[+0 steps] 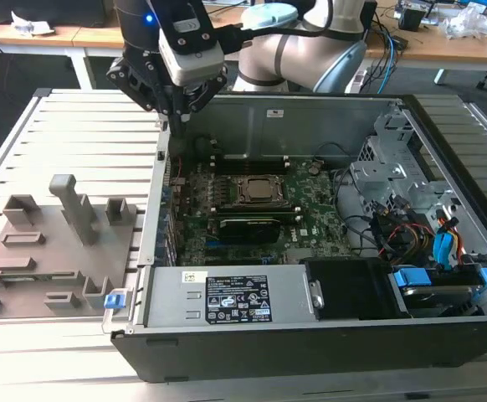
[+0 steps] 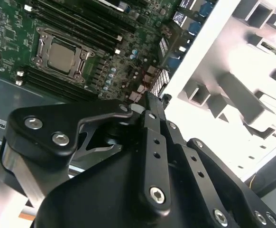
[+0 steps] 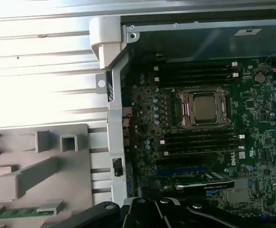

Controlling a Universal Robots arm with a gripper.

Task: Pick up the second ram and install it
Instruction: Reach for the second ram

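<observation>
The second ram is a thin green stick lying in a slot of the grey holder tray, outside the computer case. My gripper hangs above the case's rear corner on the exterior view's left, between the tray and the motherboard. The black fingers are pressed together with nothing between them. Dark memory slots run on both sides of the CPU socket. Whether any stick sits in them I cannot tell.
The open case has a metal side wall between tray and motherboard. A black card lies below the socket. A power supply sits at the front, and drive cages and cables on the exterior view's right.
</observation>
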